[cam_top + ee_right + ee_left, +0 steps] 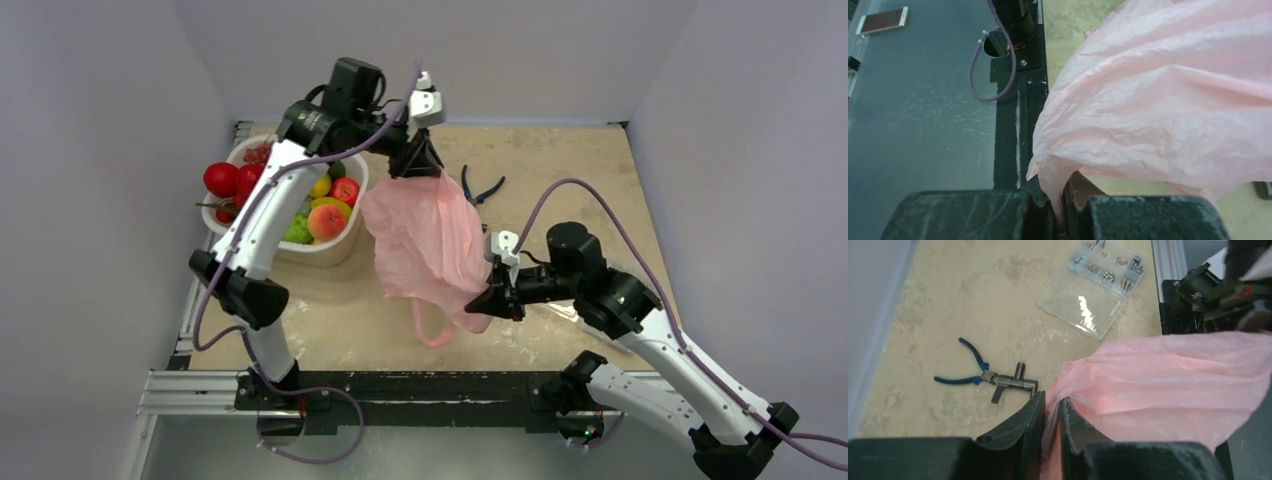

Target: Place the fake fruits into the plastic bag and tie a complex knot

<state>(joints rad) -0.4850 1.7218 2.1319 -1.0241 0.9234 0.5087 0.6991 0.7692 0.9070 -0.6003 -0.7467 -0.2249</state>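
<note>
The plastic bag [425, 245] hangs in the air above the middle of the tabletop [580, 180], stretched between both arms and slack in the body. One handle loop [432, 335] dangles from its near underside. The left tool [415, 160] is clamped on a bunched fold at the bag's far upper edge, and the left wrist view shows film pinched in the narrow gap of that tool [1050, 402]. The right tool [495, 295] is closed on the bag's near right edge, with film trapped there too [1060, 200].

No fruit appears to be inside the bag. The fake fruits [325, 215] all sit in a white tub [320, 252] just to the bag's left, so this looks like the bag-opening step, before any loading. The next move likely calls for finding the mouth and spreading it wide enough to take fruit, yet both tools are busy holding film; one must let go to fetch fruit, and the limp bag may then collapse.

Beyond the bag's right side lie blue-handled pliers [480, 187] beside a metal fitting [1015, 384]. A clear hardware box [1088, 292] lies nearby under the right arm. None of them lies between bag and tub.
</note>
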